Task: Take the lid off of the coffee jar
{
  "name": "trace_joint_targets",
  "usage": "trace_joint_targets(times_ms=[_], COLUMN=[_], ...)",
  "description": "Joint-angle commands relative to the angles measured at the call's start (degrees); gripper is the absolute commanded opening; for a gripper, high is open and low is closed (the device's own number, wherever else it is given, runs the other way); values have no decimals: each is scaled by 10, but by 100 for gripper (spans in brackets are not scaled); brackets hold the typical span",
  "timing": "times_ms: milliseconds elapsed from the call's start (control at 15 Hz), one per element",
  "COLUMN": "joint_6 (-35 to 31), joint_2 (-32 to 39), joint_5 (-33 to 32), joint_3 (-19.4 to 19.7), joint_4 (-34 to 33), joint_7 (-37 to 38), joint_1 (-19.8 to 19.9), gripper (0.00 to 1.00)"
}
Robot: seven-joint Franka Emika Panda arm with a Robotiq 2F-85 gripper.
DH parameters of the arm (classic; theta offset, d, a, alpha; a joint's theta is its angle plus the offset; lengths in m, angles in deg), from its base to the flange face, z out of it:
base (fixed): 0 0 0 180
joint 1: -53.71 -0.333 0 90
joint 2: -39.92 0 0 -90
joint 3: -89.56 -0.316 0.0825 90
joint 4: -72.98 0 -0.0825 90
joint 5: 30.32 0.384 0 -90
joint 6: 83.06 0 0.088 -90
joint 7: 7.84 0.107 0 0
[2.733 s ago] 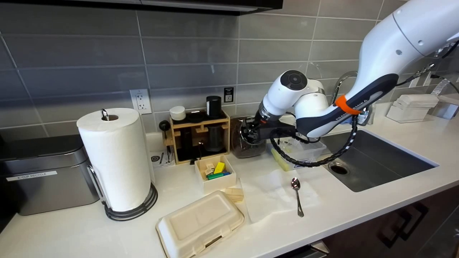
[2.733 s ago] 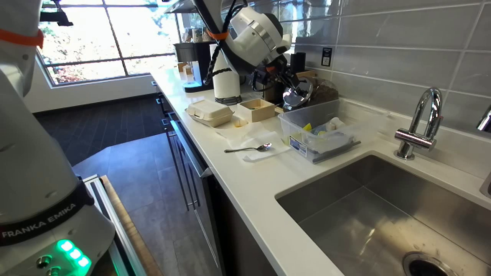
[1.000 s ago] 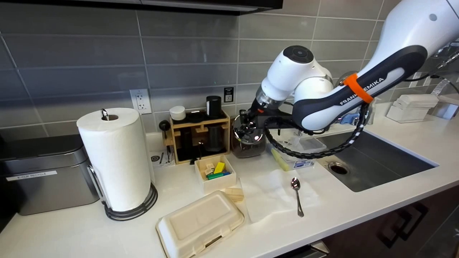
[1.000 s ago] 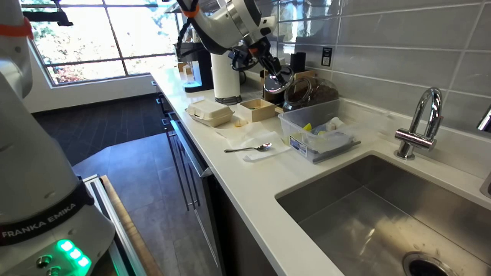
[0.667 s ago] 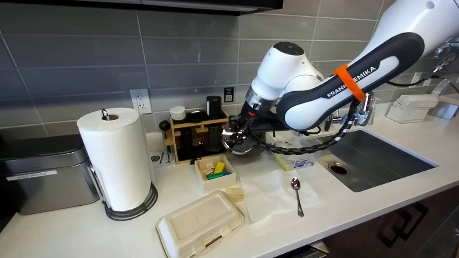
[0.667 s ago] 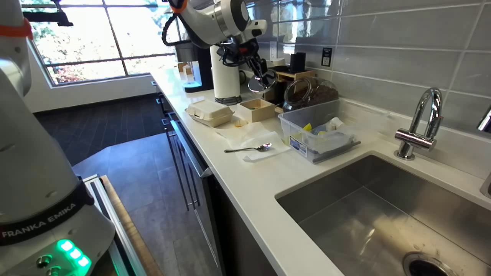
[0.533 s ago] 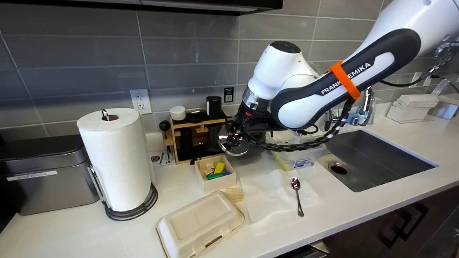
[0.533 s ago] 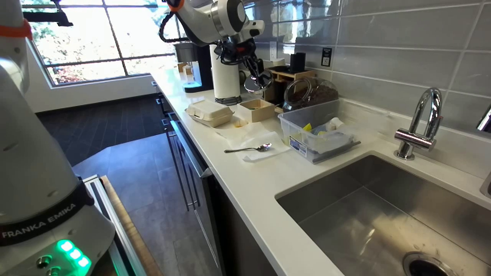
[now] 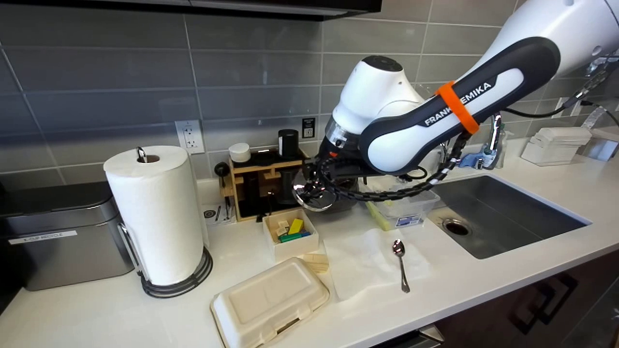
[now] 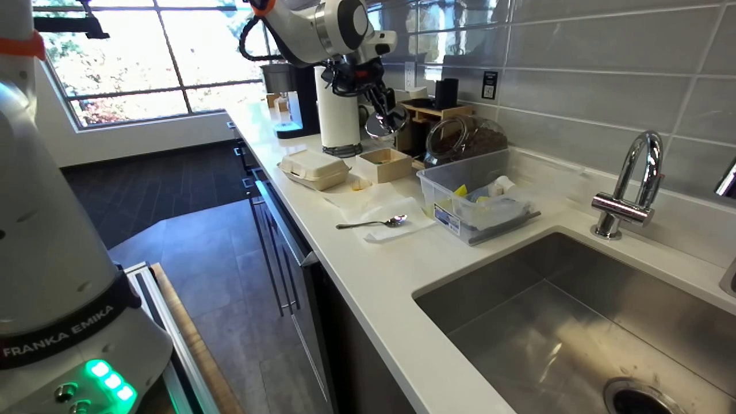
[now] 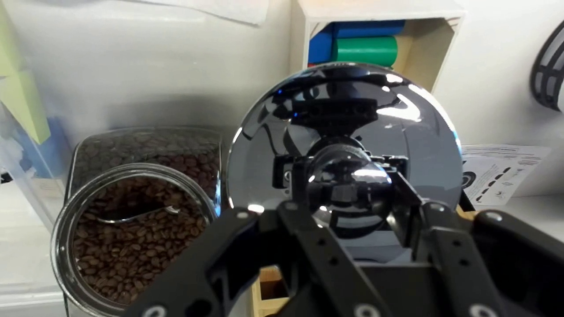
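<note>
At far left in the wrist view, you see only part of a clear bin [image 11: 50, 189]. To its right is the coffee jar [image 11: 61, 246], mouth uncovered over brown beans [image 11: 132, 253]; the lower edge crops it, your gripper [image 11: 349, 182] masks part of its rim, and you cannot tell what the shiny curved piece [image 11: 134, 215] inside is. Next comes the lid [image 11: 339, 127], held up beside the jar; in an exterior view, lid and gripper hide most of the jar's body [image 9: 345, 205]. Your fingers [image 11: 403, 211] stand partway apart, one against each side of the lid's knob [image 11: 346, 189], outlines confused by reflections. Beyond, a partly covered box [image 11: 379, 9] shows a green cylinder [image 11: 365, 50]. The lid also overlaps a leaflet [image 11: 498, 171], its print illegible. At far right, a black wire base [image 11: 536, 72] is cut off.
</note>
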Motion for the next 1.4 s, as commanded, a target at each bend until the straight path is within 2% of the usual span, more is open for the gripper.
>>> trace_joint_targets(times_ms=[0, 200, 333, 600, 933, 1333], joint_6=[4, 25, 46, 108, 173, 214], joint_2=[19, 38, 50, 76, 111, 149], joint_5=[110, 188, 217, 205, 199, 174], joint_3=[19, 12, 13, 41, 53, 70], joint_4=[-22, -49, -68, -112, -174, -225], joint_7=[-92, -174, -217, -253, -292, -317], joint_1=[-41, -52, -58, -78, -89, -111], gripper=[21, 21, 21, 21, 21, 21])
